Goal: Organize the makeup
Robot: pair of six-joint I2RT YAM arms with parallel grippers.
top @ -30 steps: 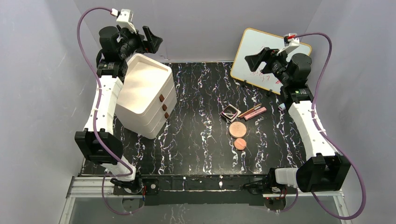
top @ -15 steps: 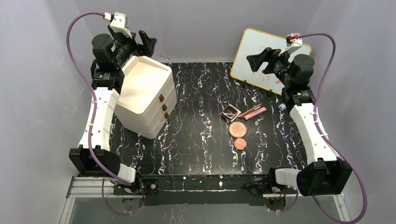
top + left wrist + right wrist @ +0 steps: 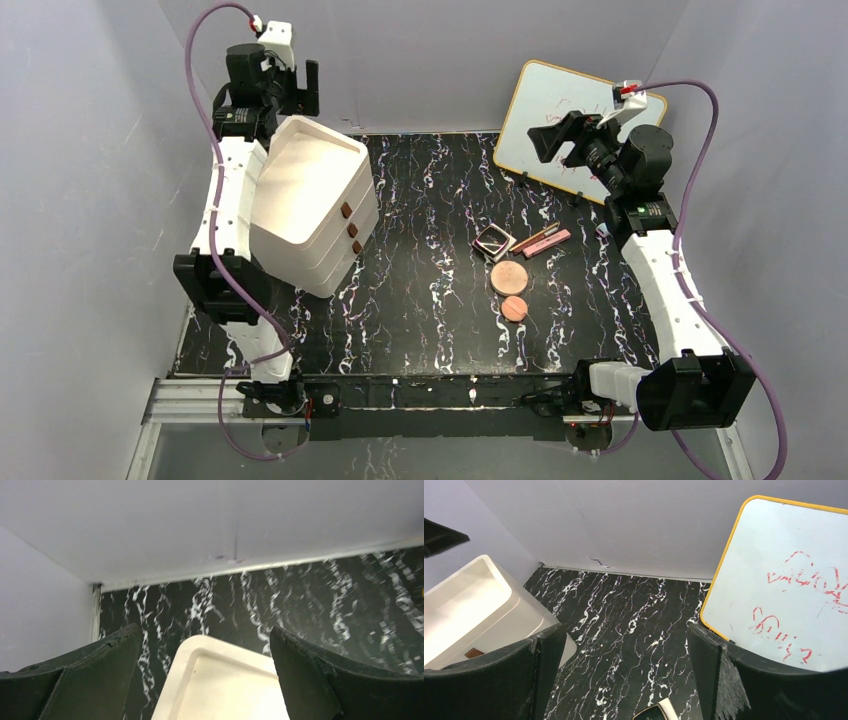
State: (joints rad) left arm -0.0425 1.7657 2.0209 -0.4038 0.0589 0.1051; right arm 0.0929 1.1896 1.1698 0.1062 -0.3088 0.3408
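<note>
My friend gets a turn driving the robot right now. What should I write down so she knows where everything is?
Left hand: open, empty, raised over the back corner of the white drawer box.
Right hand: open, empty, raised in front of the whiteboard.
Makeup: all on the table, right of the middle. The square compact has the two sticks beside it. The larger disc and smaller disc lie nearer the arms.
Done: nothing is put away yet. The three drawers look shut.
Left: all five pieces need organizing.
</note>
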